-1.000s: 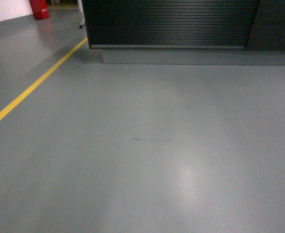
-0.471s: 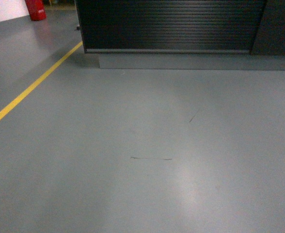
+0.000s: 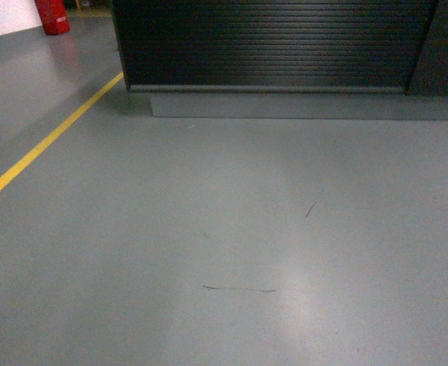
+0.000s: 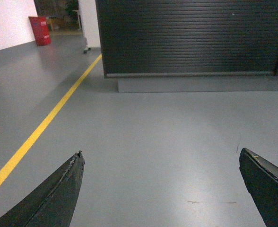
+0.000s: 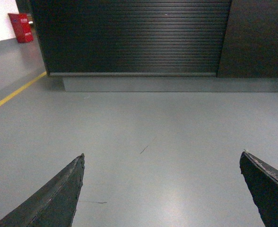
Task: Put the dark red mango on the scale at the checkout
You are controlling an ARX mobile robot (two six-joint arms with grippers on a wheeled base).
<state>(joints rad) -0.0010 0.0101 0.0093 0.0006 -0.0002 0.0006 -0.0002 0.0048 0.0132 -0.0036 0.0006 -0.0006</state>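
Head view: grey floor (image 3: 209,229) fills most of the frame, the checkout (image 3: 270,42) runs across the top edge, dark ribbed front panel over a grey plinth (image 3: 300,105). Only the front face of the checkout shows, its top is cut off in every view, so the scale and the dark red mango cannot be located from these frames. A yellow floor line (image 3: 49,141) runs diagonally from the left edge up to the checkout's left corner. A red object (image 3: 51,15) stands on the floor at the far upper left, next to a white wall. Two thin dark scuff marks on the floor, one short slanted mark (image 3: 311,207) right of centre, one long horizontal mark (image 3: 239,289) lower down.

Left wrist view: left gripper (image 4: 160,189) pointing toward the checkout, jaws spread wide, one black finger at the lower left corner, the other at the lower right, bare floor between them, nothing held. Yellow line passes just left of the left finger. The red object and a white pillar base (image 4: 89,23) sit beyond the checkout's left end.

Right wrist view: right gripper (image 5: 160,189) likewise released, fingers far apart at both bottom corners, only floor between them, nothing grasped. Ribbed panel straight ahead, a plain dark panel (image 5: 259,38) adjoining it on the right.
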